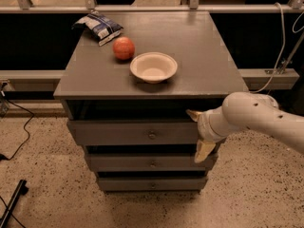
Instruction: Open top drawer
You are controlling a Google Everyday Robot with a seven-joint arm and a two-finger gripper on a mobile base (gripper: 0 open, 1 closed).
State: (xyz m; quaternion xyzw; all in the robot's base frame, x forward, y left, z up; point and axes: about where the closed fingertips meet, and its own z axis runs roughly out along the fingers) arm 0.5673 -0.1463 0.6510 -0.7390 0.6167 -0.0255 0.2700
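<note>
Three grey drawers sit stacked in one cabinet. The top drawer is the widest and lies directly under the cabinet top, with a dark gap between them. Its knob sits at the centre of the front. The gripper is at the right end of that front, its fingers spread apart, one above the front edge and one below. On the cabinet top are a bowl, a red fruit and a bag.
</note>
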